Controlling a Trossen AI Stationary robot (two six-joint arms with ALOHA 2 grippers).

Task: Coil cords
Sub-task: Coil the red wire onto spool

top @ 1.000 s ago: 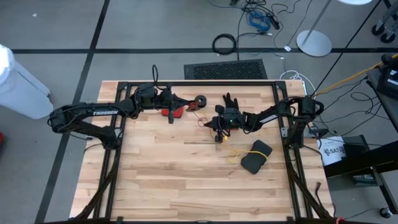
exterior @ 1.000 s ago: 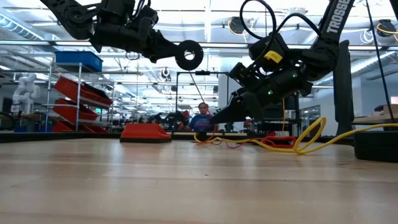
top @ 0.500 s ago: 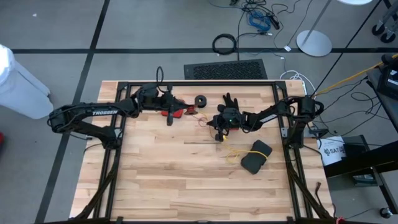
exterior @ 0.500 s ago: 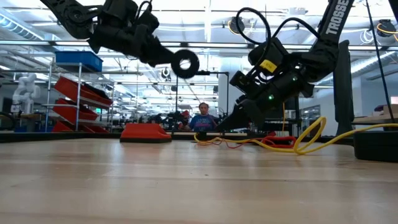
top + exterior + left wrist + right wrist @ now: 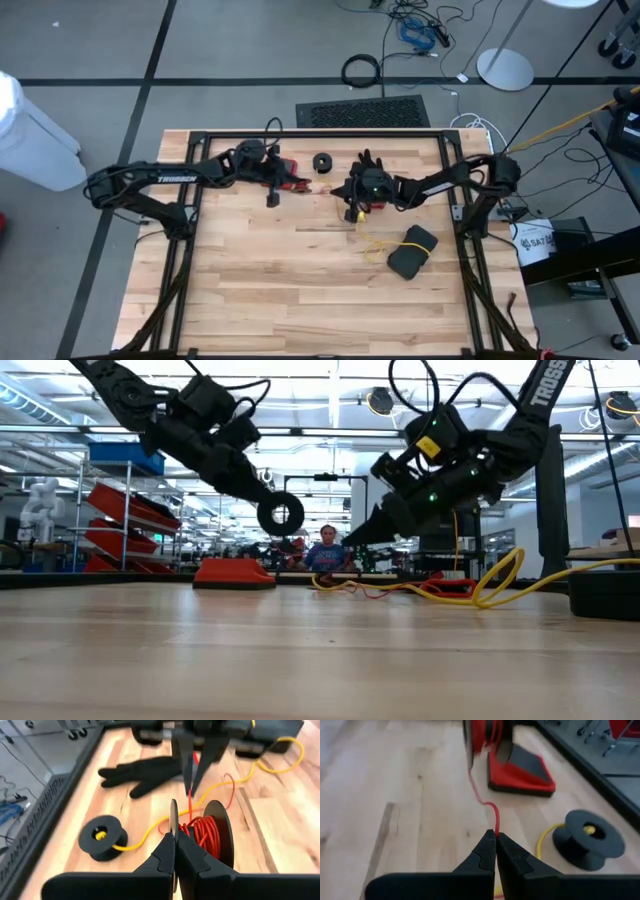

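Observation:
My left gripper (image 5: 174, 832) is shut on a black reel (image 5: 207, 832) wound with red cord, held above the far middle of the table (image 5: 300, 290). The red cord (image 5: 487, 805) runs from that reel to my right gripper (image 5: 495, 834), which is shut on it just beyond. A second black reel (image 5: 102, 836) lies flat on the wood, with the yellow cord (image 5: 145, 832) leading away from it. In the high view my left gripper (image 5: 272, 192) is left of this reel (image 5: 322, 161) and my right gripper (image 5: 352, 208) is right of it. My left gripper pinches one flange of the red-cord reel at its rim (image 5: 173, 815) between its two fingers, coming from the table's left and slanting down. The reel (image 5: 280, 515) hangs clear of the table, its flanges upright. My right gripper pinches the red cord (image 5: 495, 827) between its fingertips, coming from the table's right and slanting down. The cord is a single strand. It runs wavy and slack to the reel, clear of the wood at the fingers.
A red and black wedge-shaped block (image 5: 291, 178) sits by the held reel. A black glove (image 5: 368, 160) lies at the far edge behind my right gripper. A black pouch (image 5: 412, 250) lies to the right. The table's near half is bare wood.
My left gripper has tipped downward and sunk toward the table, carrying the red-cord reel down with it. The reel still hangs clear of the wood. Both grippers have stayed shut.

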